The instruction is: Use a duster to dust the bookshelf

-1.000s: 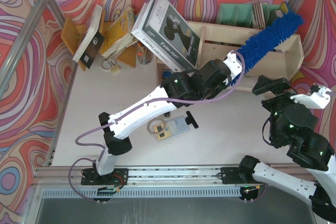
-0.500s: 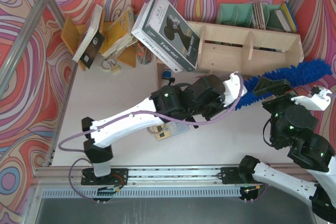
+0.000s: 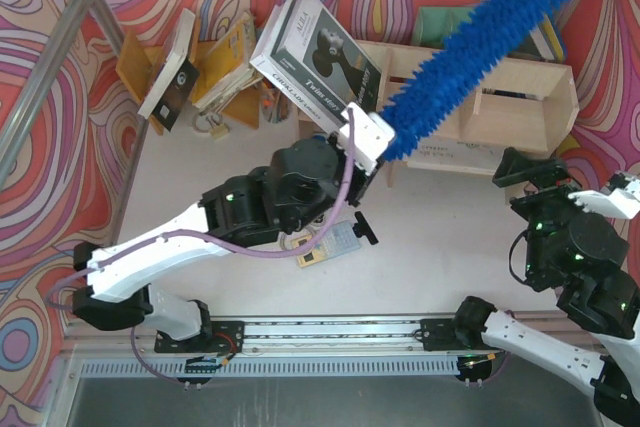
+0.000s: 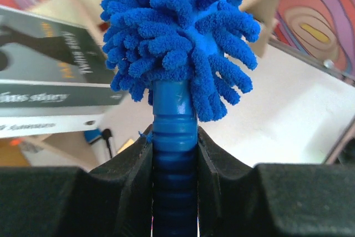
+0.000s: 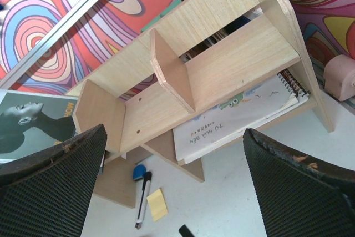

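Observation:
The duster is a long bright-blue fluffy wand slanting from the middle of the top view up to the top right, above the pale plywood bookshelf. My left gripper is shut on its ribbed blue handle, just below the fluffy head. In the left wrist view the gripper has both black jaws pressed against the handle. My right gripper stands wide open in front of the shelf's right end, holding nothing. The right wrist view shows the gripper facing the bookshelf and its dividers.
A large grey book leans on the shelf's left end. An orange rack with books stands at the back left, a green organizer behind the shelf. A spiral notebook lies in the lower tier. A marker and yellow note lie on the table.
My left arm has swung the duster from low in front of the shelf's right end up and to the left. It now slants high over the shelf. The right gripper has barely moved.

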